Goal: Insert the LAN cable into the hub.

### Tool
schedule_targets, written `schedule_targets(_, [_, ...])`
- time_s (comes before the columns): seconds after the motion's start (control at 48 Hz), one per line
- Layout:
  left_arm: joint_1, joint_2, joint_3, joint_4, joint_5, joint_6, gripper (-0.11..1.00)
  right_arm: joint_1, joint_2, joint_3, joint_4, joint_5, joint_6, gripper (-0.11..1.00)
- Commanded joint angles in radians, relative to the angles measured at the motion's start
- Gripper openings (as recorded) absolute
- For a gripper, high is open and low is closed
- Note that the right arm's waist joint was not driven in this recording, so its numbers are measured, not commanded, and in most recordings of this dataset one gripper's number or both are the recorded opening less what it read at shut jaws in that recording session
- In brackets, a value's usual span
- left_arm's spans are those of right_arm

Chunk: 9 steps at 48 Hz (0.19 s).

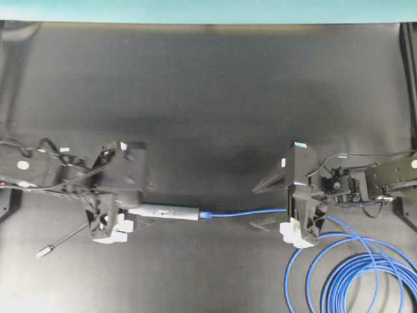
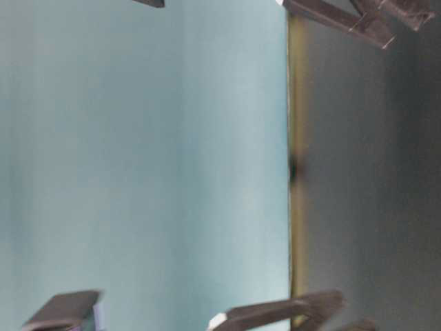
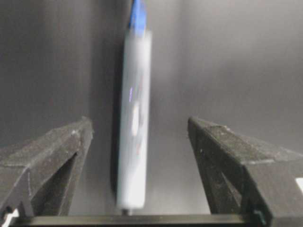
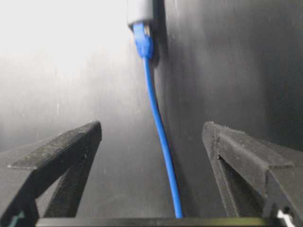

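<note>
Both tools, left [image 3: 140, 137] and right [image 4: 152, 137], spread wide and empty beside LAN cable [image 1: 244, 212] plugged into hub [image 1: 166, 212]; no legible writing.

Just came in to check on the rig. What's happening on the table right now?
Two robot arms are working on plugging the LAN cable into the hub. The cable's blue plug end sits in the hub's end, and both lie flat on the dark table. The left gripper is open with the hub between its fingers, not clamped. The right gripper is open too, with the cable running between its fingers. The rest of the cable lies coiled at lower right.
</note>
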<state>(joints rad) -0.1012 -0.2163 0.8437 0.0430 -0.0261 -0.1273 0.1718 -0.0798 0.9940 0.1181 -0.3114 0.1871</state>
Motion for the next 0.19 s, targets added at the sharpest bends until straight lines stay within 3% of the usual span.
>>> schedule_targets(0.0, [-0.006, -0.017, -0.005, 0.003, -0.031, -0.003, 0.79, 0.000, -0.008, -0.011, 0.000, -0.015, -0.008, 0.83])
schedule_targets(0.167, [-0.017, -0.015, -0.005, 0.003, -0.031, -0.006, 0.79, 0.000, -0.009, -0.011, 0.000, -0.020, -0.005, 0.83])
